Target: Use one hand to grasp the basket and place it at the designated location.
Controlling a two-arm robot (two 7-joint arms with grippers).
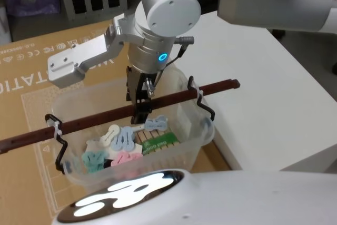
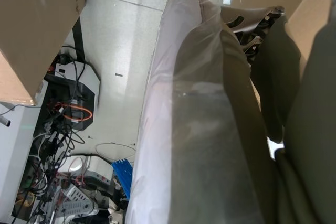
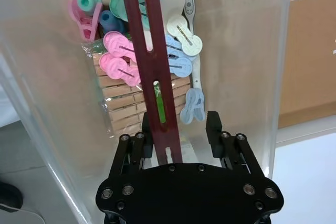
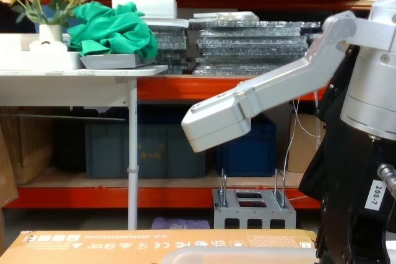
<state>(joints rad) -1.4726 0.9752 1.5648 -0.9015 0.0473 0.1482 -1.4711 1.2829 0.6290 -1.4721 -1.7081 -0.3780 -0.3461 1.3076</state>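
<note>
Centrally over the basket (image 1: 181,156), which sat on cardboard (image 1: 31,77) beside the white table (image 1: 263,93), the right gripper (image 3: 180,120) straddled the handle (image 3: 149,51) with its claw parted, unclosed; a level lift called for clamping squarely at the bar's midpoint.

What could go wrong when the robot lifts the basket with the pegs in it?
The right gripper straddles the handle bar, but the bar sits against one finger, so closing might pinch it crookedly. The pegs are heaped toward one side of the basket, so it may tip when lifted.
</note>
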